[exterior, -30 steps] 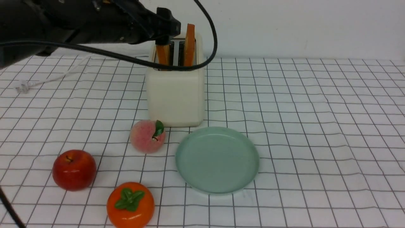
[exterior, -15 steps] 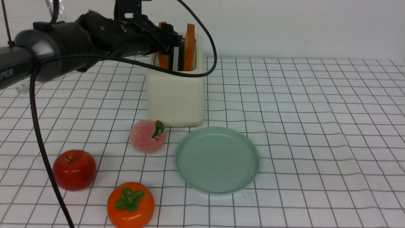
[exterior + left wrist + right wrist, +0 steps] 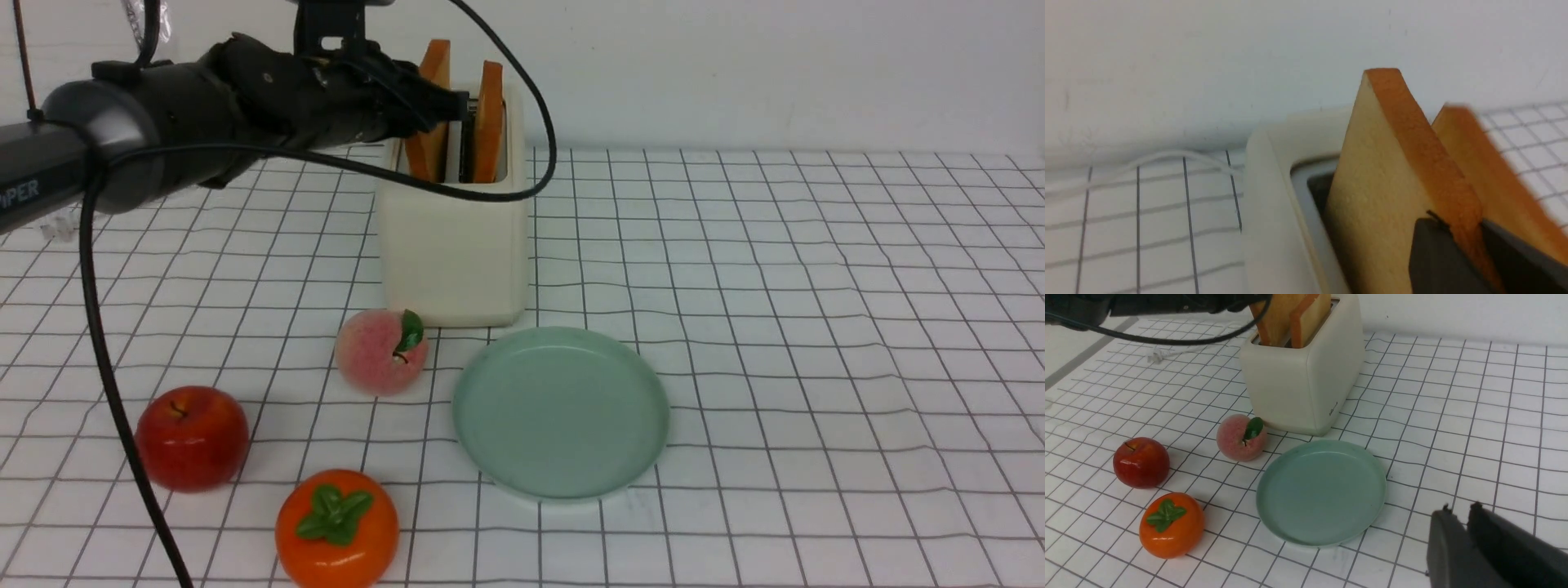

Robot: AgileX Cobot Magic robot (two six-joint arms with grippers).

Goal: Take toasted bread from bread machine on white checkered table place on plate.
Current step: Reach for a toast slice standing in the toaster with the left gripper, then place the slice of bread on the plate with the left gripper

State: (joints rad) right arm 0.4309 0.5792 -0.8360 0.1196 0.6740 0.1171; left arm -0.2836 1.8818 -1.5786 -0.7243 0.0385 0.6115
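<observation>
The cream-white bread machine [image 3: 451,237] stands on the white checkered table [image 3: 816,286] behind the mint-green plate [image 3: 561,411]. Two slices of toasted bread stand in its slots. My left gripper [image 3: 437,106] is shut on the left slice [image 3: 433,106], which is partly lifted and tilted; the left wrist view shows both fingers clamping its crust [image 3: 1461,228]. The right slice [image 3: 490,122] sits upright in its slot. My right gripper [image 3: 1459,510] is shut and empty, above the cloth beside the plate [image 3: 1321,492]. The right wrist view also shows the bread machine [image 3: 1302,375].
A peach [image 3: 381,351] lies just left of the plate, in front of the bread machine. A red apple [image 3: 192,438] and an orange persimmon [image 3: 337,529] lie at the front left. The white power cord [image 3: 122,204] trails left. A white wall stands close behind.
My left gripper closed on the left slice and raised it; the slice now stands higher than before and leans right. The right slice and the plate have not moved.
</observation>
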